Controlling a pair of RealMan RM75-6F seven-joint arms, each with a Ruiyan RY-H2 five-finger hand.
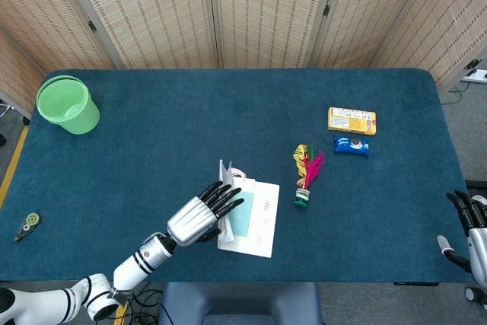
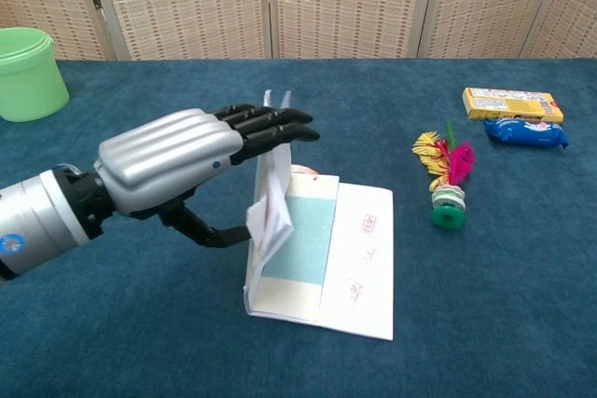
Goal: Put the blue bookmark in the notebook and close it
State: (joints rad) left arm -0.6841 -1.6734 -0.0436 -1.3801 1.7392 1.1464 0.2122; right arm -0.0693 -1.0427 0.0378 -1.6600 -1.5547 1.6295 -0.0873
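Tipping the notebook (image 2: 322, 249) cover upright, left hand (image 2: 177, 160) flat-fingered, holding nothing; bookmark (image 2: 300, 238) lengthwise along spine.

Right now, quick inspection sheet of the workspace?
Surface: dark blue cloth table.
Job's things: notebook half shut, its left pages raised upright; blue bookmark lies on the right-hand page.
Clutter: green bucket at far left corner; feather shuttlecock; yellow box; blue snack packet; small tape dispenser near the left table edge.
Hands: left hand pushes the raised pages over, fingers extended; right hand idle at the right table edge, holding nothing.
Cables: some under the front edge.
Surroundings: woven folding screens behind.
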